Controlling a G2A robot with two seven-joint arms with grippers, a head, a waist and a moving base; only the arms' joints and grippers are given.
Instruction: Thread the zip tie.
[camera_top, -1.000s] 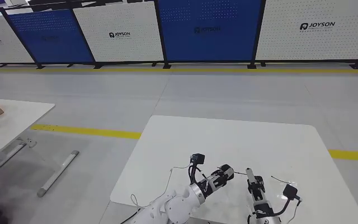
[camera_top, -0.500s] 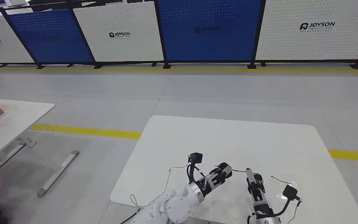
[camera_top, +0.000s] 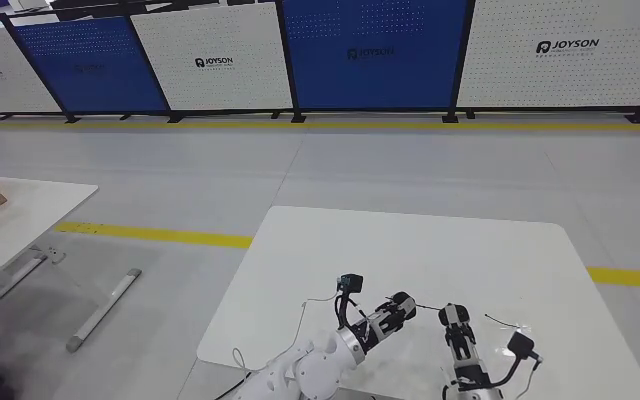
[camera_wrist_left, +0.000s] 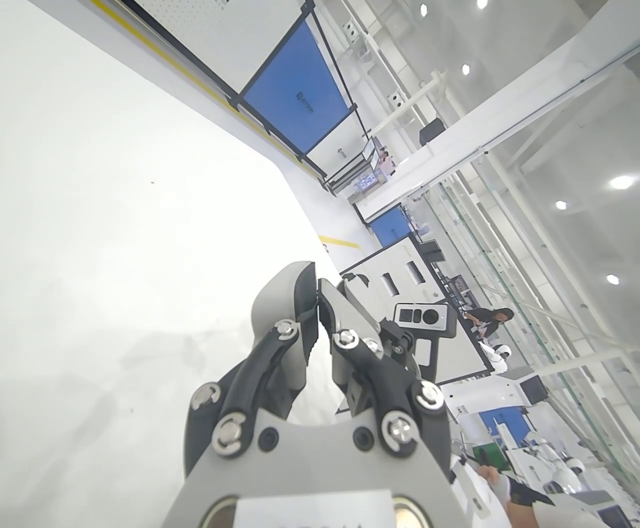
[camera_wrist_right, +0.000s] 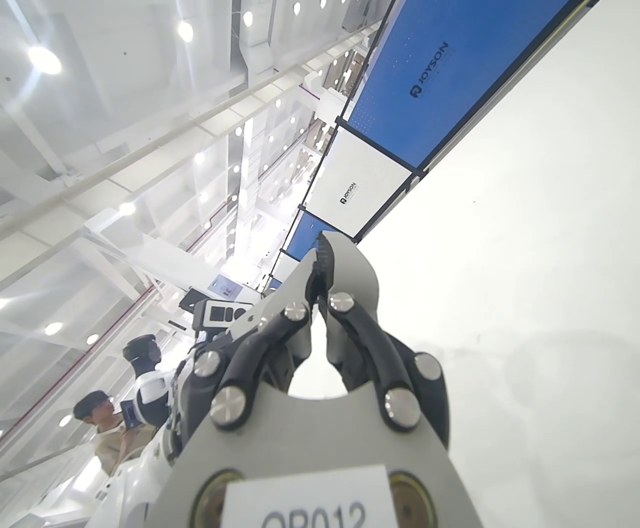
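zip tie (camera_wrist_left: 306, 316) clamped in left hand (camera_wrist_left: 318, 295), right hand (camera_top: 446, 311) closed just beside, both near lower edge of surface (camera_top: 400, 240), its breadth stretching toward frame top

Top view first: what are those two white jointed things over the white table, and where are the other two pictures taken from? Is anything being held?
Those are a robot's two arms, seen from a camera mounted above them that looks down at the white table. Each arm ends in a two-fingered claw. The other two pictures come from small cameras on the wrists, each looking along its own claw, with the hall behind. The left claw is closed and pinches a thin black strip, the zip tie. In the top view the tie stretches from it across to the right claw, whose fingers are closed too. Whether that one actually grips the tie is too small to tell.
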